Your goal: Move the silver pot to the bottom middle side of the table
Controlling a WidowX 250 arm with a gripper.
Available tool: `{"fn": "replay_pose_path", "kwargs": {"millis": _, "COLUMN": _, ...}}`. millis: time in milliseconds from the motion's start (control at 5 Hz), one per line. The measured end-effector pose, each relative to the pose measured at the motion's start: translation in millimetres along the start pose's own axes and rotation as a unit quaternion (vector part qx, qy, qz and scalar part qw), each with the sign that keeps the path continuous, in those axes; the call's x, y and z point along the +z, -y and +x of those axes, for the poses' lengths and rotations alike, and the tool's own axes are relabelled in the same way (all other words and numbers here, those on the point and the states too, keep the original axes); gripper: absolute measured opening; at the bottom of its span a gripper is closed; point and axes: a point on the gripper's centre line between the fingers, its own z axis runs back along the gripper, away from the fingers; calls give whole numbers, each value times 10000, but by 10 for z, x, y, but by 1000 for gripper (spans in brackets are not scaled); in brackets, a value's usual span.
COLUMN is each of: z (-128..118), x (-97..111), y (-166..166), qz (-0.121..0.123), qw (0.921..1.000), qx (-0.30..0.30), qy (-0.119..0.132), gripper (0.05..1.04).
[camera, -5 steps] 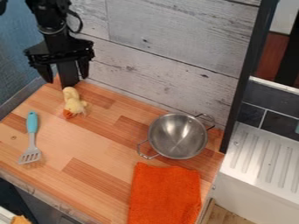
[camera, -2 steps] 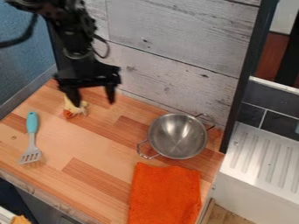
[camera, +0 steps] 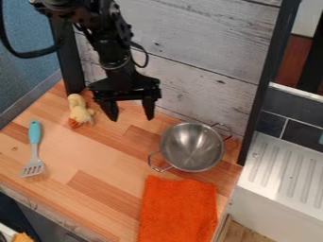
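Toy-kitchen setting, indicated by a wooden tabletop bearing a slotted spatula, a two-handled metal pot and an orange cloth. A ribbed, light-coloured drainboard adjoins it at right, below dark tiles; grey wood-grain panelling forms the backing.

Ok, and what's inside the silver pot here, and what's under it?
Inside the silver pot there is only bare metal; it holds nothing. The wooden tabletop shows beside it, but the spot directly beneath its base is covered, so I can't tell what is there.
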Motion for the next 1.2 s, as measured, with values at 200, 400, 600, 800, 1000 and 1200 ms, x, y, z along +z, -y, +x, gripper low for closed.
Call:
{"fn": "replay_pose_path", "kwargs": {"millis": 200, "z": -107, "x": -163, "y": 131, "qz": -150, "qw": 9989, "qx": -348, "qy": -290, "gripper": 1001}}
{"fn": "replay_pose_path", "kwargs": {"millis": 400, "z": -151, "x": -303, "y": 195, "qz": -207, "qw": 9972, "qx": -528, "qy": -488, "gripper": 1001}}
{"fn": "replay_pose_path", "kwargs": {"millis": 600, "z": -210, "x": -423, "y": 280, "qz": -207, "qw": 9951, "qx": -735, "qy": -630, "gripper": 1001}}
{"fn": "replay_pose_path", "kwargs": {"millis": 800, "z": -216, "x": -480, "y": 338, "qz": -191, "qw": 9943, "qx": -835, "qy": -629, "gripper": 958}}
{"fn": "replay_pose_path", "kwargs": {"millis": 1000, "z": -203, "x": -517, "y": 372, "qz": -129, "qw": 9946, "qx": -921, "qy": -457, "gripper": 673}}
{"fn": "replay_pose_path", "kwargs": {"millis": 1200, "z": -231, "x": -553, "y": 368, "qz": -59, "qw": 9949, "qx": -911, "qy": -421, "gripper": 363}}
